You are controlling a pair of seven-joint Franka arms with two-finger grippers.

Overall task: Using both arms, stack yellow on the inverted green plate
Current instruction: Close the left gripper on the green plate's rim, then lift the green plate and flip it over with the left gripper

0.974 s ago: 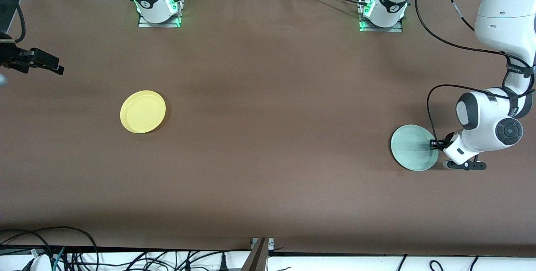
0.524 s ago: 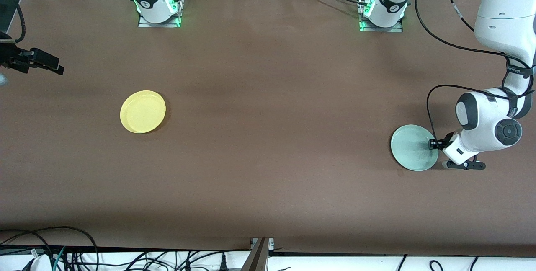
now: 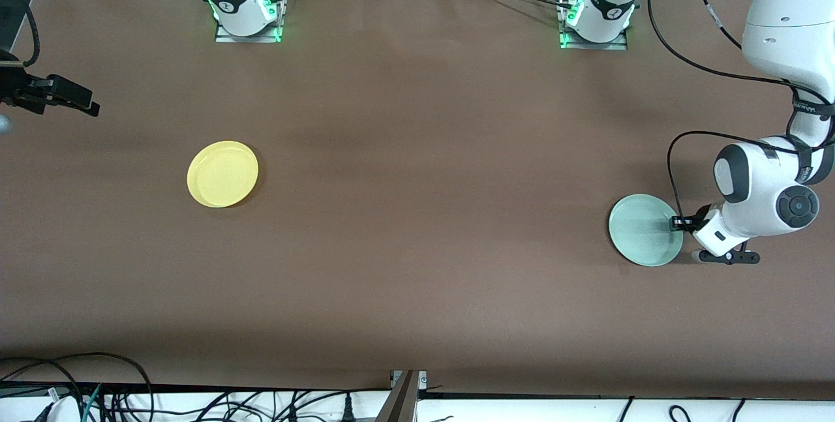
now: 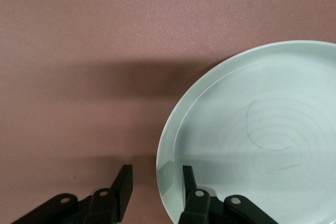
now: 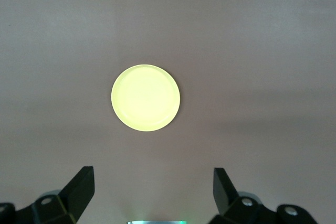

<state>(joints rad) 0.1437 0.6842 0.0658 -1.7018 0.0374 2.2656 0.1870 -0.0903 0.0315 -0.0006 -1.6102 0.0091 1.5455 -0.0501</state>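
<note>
Brown table (image 3: 417, 213); left pincer (image 4: 156, 184) straddles green plate (image 3: 642, 229) rim.

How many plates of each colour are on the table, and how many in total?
Yellow plate: 1
Green plate: 1
Total: 2

Even overhead light falls on the brown table (image 3: 417, 213), with soft broad shadow bands across it and green status lights glowing at both arm bases. In the right wrist view the yellow plate (image 5: 145, 98) is overexposed, pale and glowing, its rim detail lost. In the left wrist view a dark shadow lies on the cloth beside the green plate (image 4: 262, 140), which is sharp enough to show fine scratches.
</note>
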